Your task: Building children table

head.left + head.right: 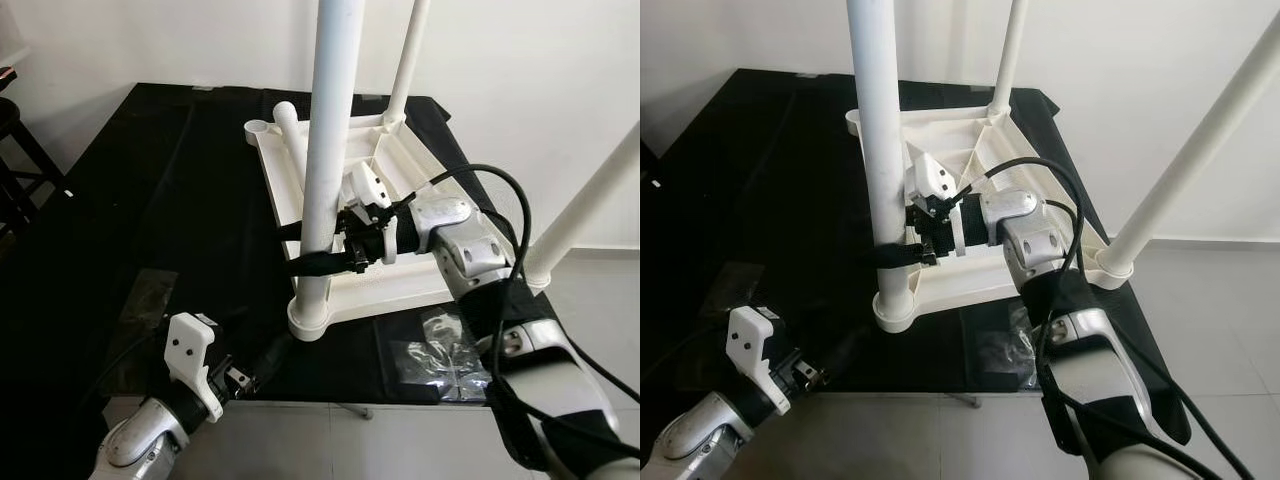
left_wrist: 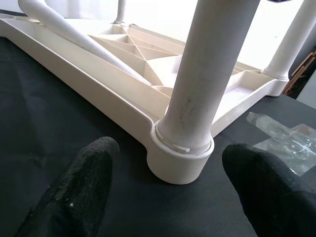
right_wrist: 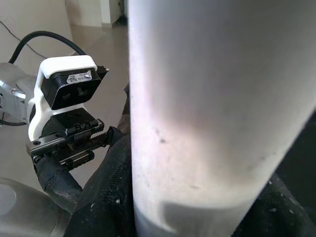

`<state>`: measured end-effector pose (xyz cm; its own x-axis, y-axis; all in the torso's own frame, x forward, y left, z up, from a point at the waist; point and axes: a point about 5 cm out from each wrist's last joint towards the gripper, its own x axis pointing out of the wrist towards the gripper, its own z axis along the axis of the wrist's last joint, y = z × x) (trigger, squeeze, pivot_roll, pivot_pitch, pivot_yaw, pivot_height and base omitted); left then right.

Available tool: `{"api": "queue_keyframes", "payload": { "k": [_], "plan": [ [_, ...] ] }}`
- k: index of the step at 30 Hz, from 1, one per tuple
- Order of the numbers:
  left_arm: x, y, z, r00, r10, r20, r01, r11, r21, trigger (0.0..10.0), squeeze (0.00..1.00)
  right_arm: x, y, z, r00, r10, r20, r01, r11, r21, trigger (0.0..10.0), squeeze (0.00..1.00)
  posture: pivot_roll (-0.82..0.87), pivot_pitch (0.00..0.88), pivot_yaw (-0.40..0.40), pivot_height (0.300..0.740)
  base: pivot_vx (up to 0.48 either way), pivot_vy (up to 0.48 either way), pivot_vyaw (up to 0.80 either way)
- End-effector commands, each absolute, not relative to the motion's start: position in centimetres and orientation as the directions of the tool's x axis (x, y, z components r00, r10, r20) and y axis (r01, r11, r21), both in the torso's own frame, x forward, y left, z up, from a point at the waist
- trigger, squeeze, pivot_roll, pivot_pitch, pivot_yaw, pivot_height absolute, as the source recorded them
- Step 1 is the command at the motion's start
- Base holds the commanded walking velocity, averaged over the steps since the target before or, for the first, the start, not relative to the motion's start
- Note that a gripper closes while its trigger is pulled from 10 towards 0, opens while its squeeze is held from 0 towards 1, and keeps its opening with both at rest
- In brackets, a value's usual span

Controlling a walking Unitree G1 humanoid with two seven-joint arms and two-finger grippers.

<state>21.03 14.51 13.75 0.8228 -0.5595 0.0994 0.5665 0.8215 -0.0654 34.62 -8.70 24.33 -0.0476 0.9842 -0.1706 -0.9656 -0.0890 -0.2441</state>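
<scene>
The white plastic children's table (image 1: 340, 180) lies upside down on a black work surface (image 1: 180, 200), its ribbed underside facing up. 3 legs stand upright in corner sockets: the near leg (image 1: 328, 150), a rear leg (image 1: 408, 55) and a right-hand leg (image 1: 1200, 150). A 4th leg (image 1: 292, 135) lies loose in the tray of the underside near the empty rear-left socket. The right gripper (image 1: 308, 248) reaches in from the right and is closed around the near leg just above its socket, 1 black finger on each side of the tube, both touching it. The left gripper (image 2: 168, 197) hovers low over the black surface, just in front of the near corner socket (image 2: 180, 158), fingers spread wide and holding nothing. A clear plastic bag (image 1: 445, 355) lies on the black surface beside the table's near right edge.
</scene>
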Motion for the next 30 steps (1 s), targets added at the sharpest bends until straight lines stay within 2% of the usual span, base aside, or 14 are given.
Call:
{"api": "queue_keyframes", "payload": {
  "k": [1,5,6,7,8,9,10,13,15,22,23,26,27,30],
  "plan": [
    [20.7,14.1,13.7,0.818,-0.566,0.097,0.574,0.815,-0.078,10.0,0.00,34.4,-8.9,23.5,-0.062,0.980,-0.190,-0.958,-0.112,-0.264,0.0,0.00,-0.14,0.125,-0.089,0.740,0.000,0.000,0.00],
    [20.7,14.1,13.8,0.818,-0.566,0.099,0.574,0.815,-0.079,10.0,0.00,34.2,-9.7,22.4,0.023,0.986,-0.163,-0.967,-0.019,-0.252,0.0,0.00,-0.14,0.135,-0.090,0.740,0.000,0.000,0.00],
    [20.7,14.2,13.8,0.818,-0.567,0.098,0.575,0.814,-0.080,10.0,0.00,34.4,-9.9,21.4,0.189,0.968,-0.167,-0.961,0.147,-0.234,0.0,0.00,-0.15,0.136,-0.099,0.740,0.000,0.000,0.00],
    [20.7,14.2,13.8,0.818,-0.567,0.098,0.575,0.814,-0.080,10.0,0.00,34.4,-9.9,21.4,0.189,0.968,-0.167,-0.961,0.147,-0.234,0.0,0.00,-0.15,0.136,-0.099,0.740,0.000,0.000,0.00],
    [20.7,14.3,13.8,0.817,-0.568,0.097,0.575,0.814,-0.079,10.0,0.00,35.2,-9.2,20.0,0.595,0.800,-0.078,-0.799,0.578,-0.167,0.0,0.00,-0.16,0.138,-0.102,0.740,0.000,0.000,0.00],
    [20.7,14.3,13.8,0.817,-0.568,0.097,0.575,0.814,-0.079,10.0,0.00,35.2,-9.2,20.0,0.595,0.800,-0.078,-0.799,0.578,-0.167,0.0,0.00,-0.16,0.138,-0.102,0.740,0.000,0.000,0.00],
    [20.7,14.4,13.8,0.817,-0.568,0.097,0.575,0.814,-0.078,10.0,0.00,35.4,-9.6,18.9,0.828,0.556,-0.069,-0.560,0.822,-0.101,0.0,0.00,-0.16,0.138,-0.102,0.740,0.000,0.000,0.00],
    [20.8,14.5,13.9,0.818,-0.566,0.099,0.574,0.815,-0.079,10.0,0.00,32.3,-7.8,16.7,0.864,0.492,-0.110,-0.499,0.865,-0.055,0.0,0.00,-0.16,0.149,-0.082,0.740,0.000,0.000,0.00],
    [21.0,14.5,13.9,0.819,-0.565,0.099,0.572,0.817,-0.072,10.0,0.00,28.0,-4.3,15.8,0.757,0.642,-0.124,-0.649,0.760,-0.027,0.0,0.00,-0.18,0.132,-0.081,0.740,0.000,0.000,0.00],
    [21.6,14.4,13.8,0.819,-0.565,0.104,0.573,0.817,-0.073,10.0,0.00,29.6,-3.8,17.2,0.724,0.685,-0.087,-0.690,0.721,-0.066,0.8,0.00,-0.18,0.107,-0.094,0.740,0.000,0.000,0.00],
    [21.6,14.5,13.8,0.823,-0.558,0.106,0.566,0.821,-0.072,10.0,0.00,29.7,-3.8,17.4,0.719,0.688,-0.095,-0.695,0.715,-0.078,10.0,0.00,-0.17,0.109,-0.096,0.740,0.000,0.000,0.00],
    [21.6,14.6,13.8,0.828,-0.551,0.108,0.559,0.826,-0.071,10.0,0.00,29.8,-3.8,17.8,0.700,0.707,-0.099,-0.714,0.696,-0.074,10.0,0.00,-0.17,0.108,-0.098,0.740,0.000,0.000,0.00],
    [21.6,14.6,13.8,0.831,-0.546,0.109,0.554,0.829,-0.072,10.0,0.00,29.9,-3.7,18.6,0.666,0.740,-0.094,-0.746,0.663,-0.061,10.0,1.00,-0.17,0.110,-0.100,0.740,0.000,0.000,0.00],
    [21.6,14.6,13.9,0.833,-0.542,0.112,0.551,0.831,-0.072,10.0,0.00,30.1,-3.6,20.3,0.565,0.821,-0.075,-0.825,0.562,-0.062,10.0,1.00,-0.17,0.110,-0.100,0.740,0.000,0.000,0.00]
  ]
}}
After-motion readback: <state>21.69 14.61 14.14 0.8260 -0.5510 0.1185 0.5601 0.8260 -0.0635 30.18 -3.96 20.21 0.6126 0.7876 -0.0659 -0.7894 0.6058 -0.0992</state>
